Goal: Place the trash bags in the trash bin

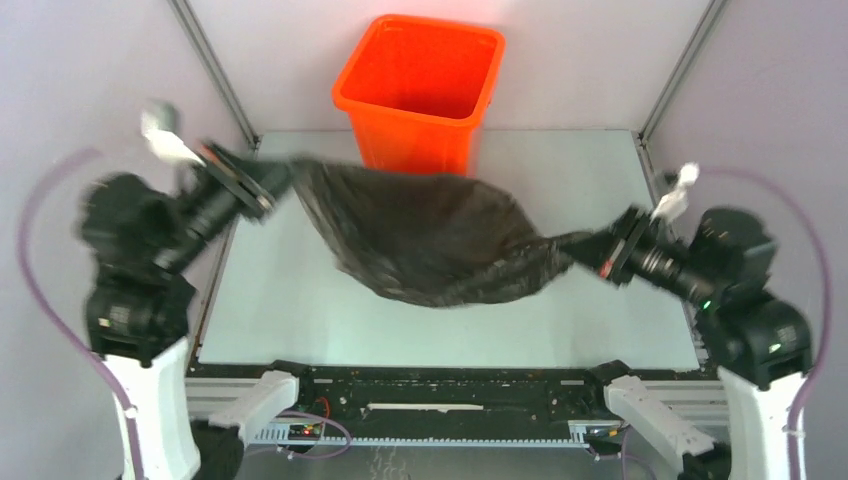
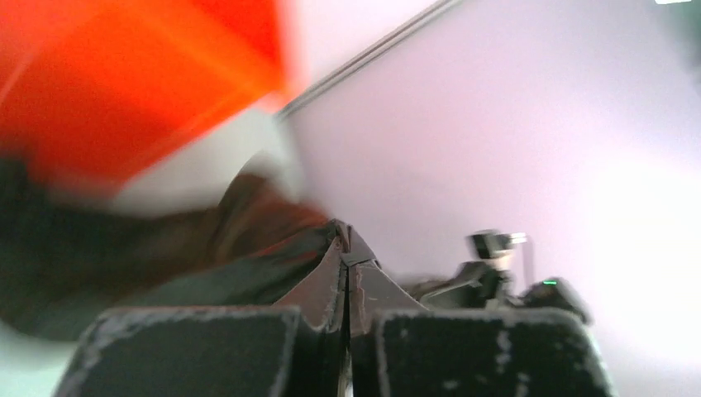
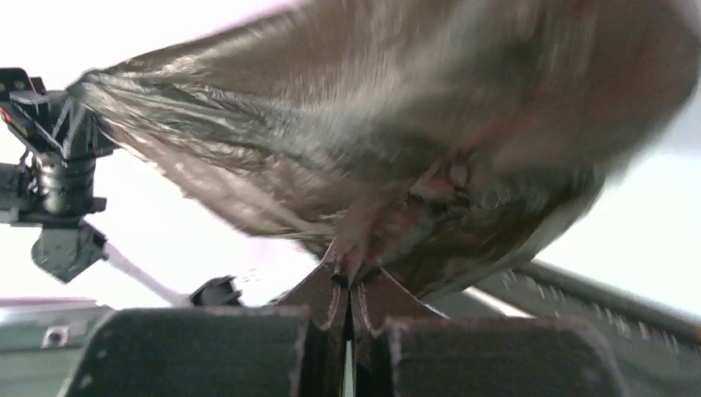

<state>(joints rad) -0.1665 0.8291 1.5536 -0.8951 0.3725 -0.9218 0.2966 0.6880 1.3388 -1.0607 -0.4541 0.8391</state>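
Whole trash bin (image 1: 415, 145) overhead only

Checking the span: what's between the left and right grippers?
Only the trash bag, hanging stretched from left gripper to right gripper, both shut on it. Top view.

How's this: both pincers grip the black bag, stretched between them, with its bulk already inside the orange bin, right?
No. The bulk of the bag is not inside the bin; the top view shows it hanging outside, on the bin's near side, over the table. The rest stands: the left pincer and the right pincer both grip the bag, stretched between them.
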